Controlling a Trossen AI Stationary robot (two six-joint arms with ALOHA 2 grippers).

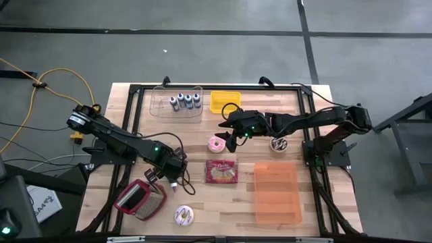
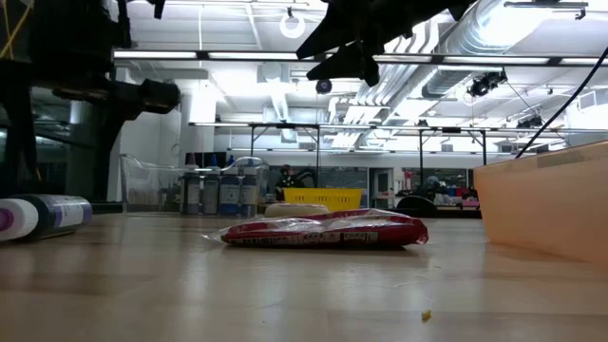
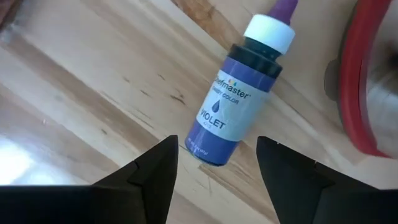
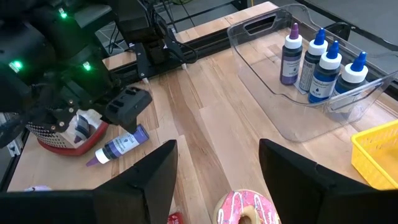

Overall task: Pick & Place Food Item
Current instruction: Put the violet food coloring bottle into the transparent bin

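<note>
Left tool hangs low over the wooden desk with its two dark fingers spread apart, and between them, lying flat on the boards and not gripped, is a small bottle of violet food colour with a white collar and a purple tip; the label reads "VIOLET". Just beside this tool, on the side of the bottle's cap end, sits a red-rimmed mesh basket, and a little farther toward the desk's near edge lies a white-and-purple frosted doughnut. Right tool hovers above the desk's middle with its fingers also held apart and nothing between them; a pink frosted doughnut lies just beside it. Beyond that tool stand a clear plastic bin holding four more colour bottles upright and a yellow basket. A red snack packet lies flat near the pink doughnut, with an orange tray next to it.
</note>
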